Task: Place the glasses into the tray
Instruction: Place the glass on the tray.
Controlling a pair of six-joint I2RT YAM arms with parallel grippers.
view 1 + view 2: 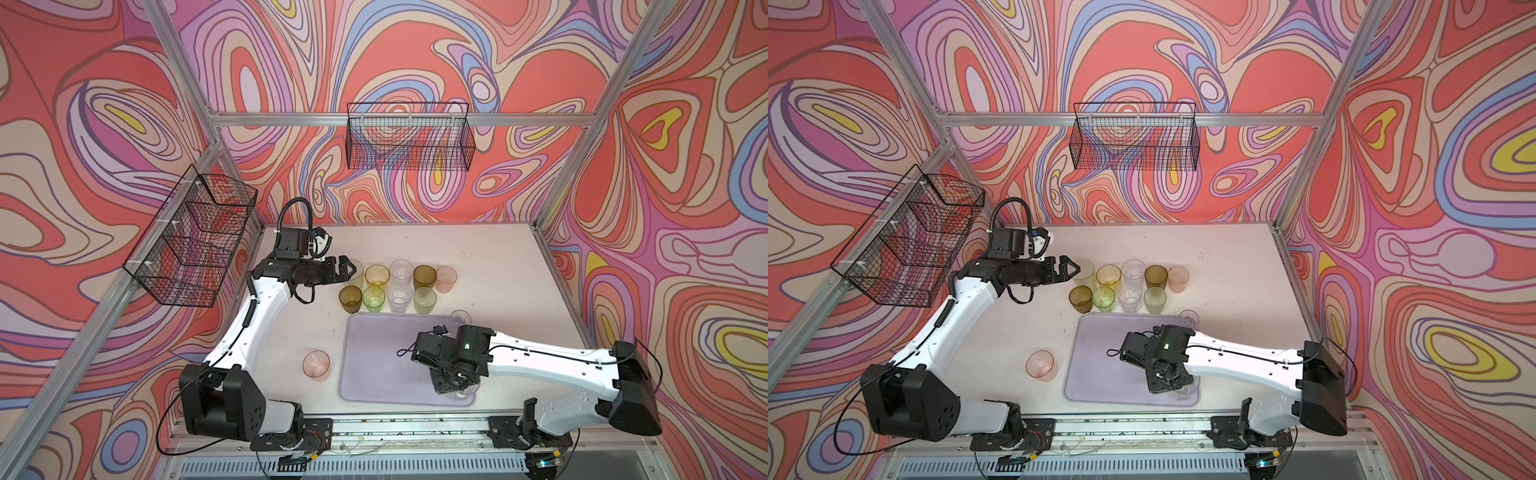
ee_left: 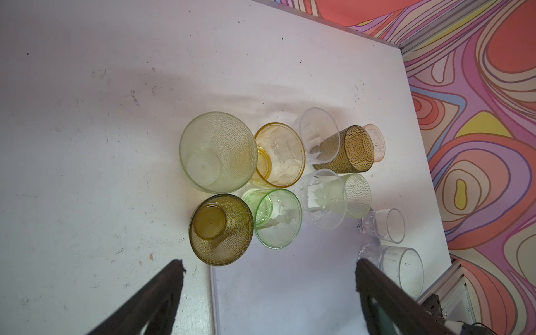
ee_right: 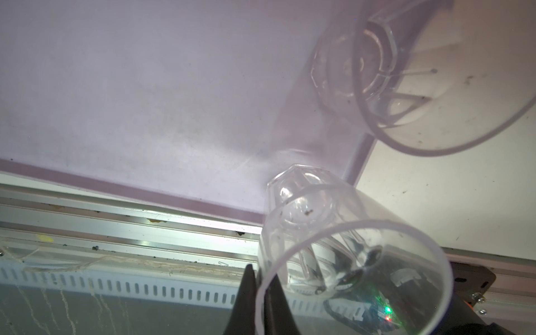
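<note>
Clear faceted plastic tumbler point(image 3: 333, 232) held at the near corner of the flat pale lilac plastic tray point(image 1: 374, 353).
Right jaws are clamped thin on its wall. A skewed release could tip it over the low rim. Left jaws gape wide and empty beside the cluster of coloured tumblers point(image 1: 376, 276) on the table point(image 1: 478, 249).

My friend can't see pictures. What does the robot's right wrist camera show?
The right gripper pinches the rim of a clear glass at a corner of the pale lilac tray. A second clear glass stands by the tray's edge, and a metal rail runs alongside the tray.
</note>
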